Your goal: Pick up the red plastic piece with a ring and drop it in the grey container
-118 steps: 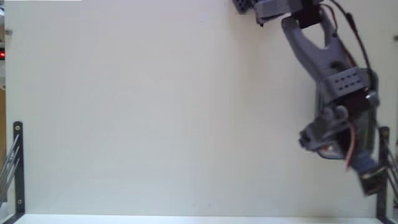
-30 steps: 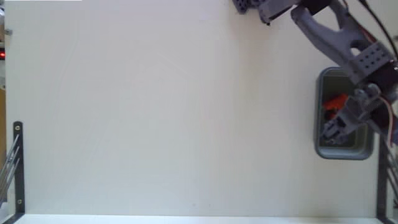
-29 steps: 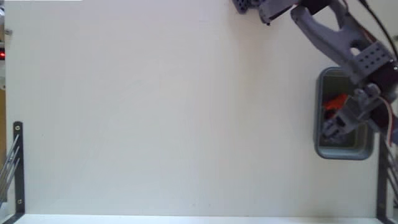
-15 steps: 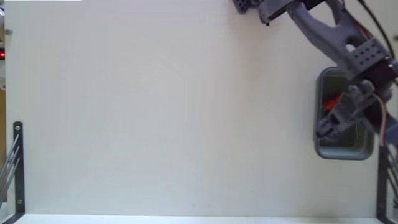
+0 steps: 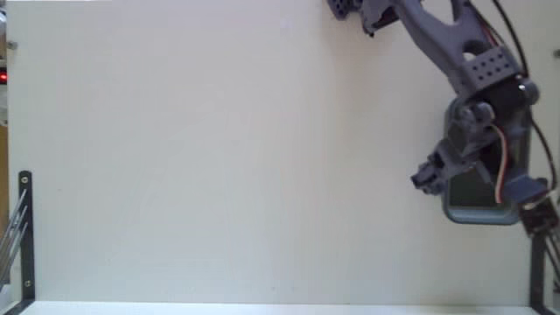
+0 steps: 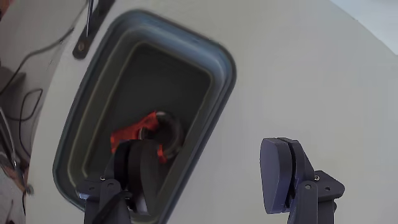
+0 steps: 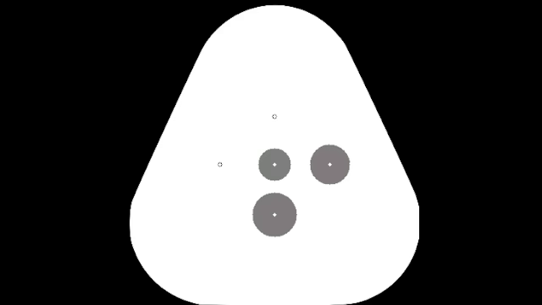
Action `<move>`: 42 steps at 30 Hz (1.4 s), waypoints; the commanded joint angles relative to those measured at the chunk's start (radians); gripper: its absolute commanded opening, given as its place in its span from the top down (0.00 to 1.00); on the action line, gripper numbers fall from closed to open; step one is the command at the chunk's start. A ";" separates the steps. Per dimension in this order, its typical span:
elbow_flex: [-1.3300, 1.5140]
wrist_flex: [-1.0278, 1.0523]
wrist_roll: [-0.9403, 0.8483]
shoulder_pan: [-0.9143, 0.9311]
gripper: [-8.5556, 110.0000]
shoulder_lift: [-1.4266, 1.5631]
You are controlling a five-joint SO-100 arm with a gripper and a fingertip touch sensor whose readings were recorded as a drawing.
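The hand (image 6: 214, 180) is hanging wide open, its 2 fingers (image 6: 283, 174) spread well apart with nothing between them. In the wrist view one finger is sitting over the right edge of the grey container (image 6: 214, 59), the other out over the bare white surface (image 6: 311, 74) to the right. The red plastic piece with a ring (image 6: 140, 134) is lying down inside the container, on its dark floor, close to the wall nearest the hand; its ring end is showing dark at the right of the red body, and the lower part is being hidden behind the finger.

In the fixed view the arm (image 5: 442, 44) is reaching down from the top edge toward the right side, and the hand (image 5: 426, 178) is poking out just past the left rim of the container (image 5: 477, 214). Most of the tub is being covered by the arm there, so the red piece is not showing in that view. A black metal bracket (image 5: 24, 232) is standing at the far left edge of the surface (image 5: 219, 157).
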 commanded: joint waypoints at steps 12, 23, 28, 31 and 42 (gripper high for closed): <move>0.189 -0.006 0.003 0.155 0.00 0.272; 0.345 -0.005 0.003 0.274 0.00 0.428; 0.406 -0.005 0.003 0.321 0.00 0.490; 0.441 -0.005 0.003 0.348 0.00 0.526; 0.540 -0.004 0.003 0.424 0.00 0.625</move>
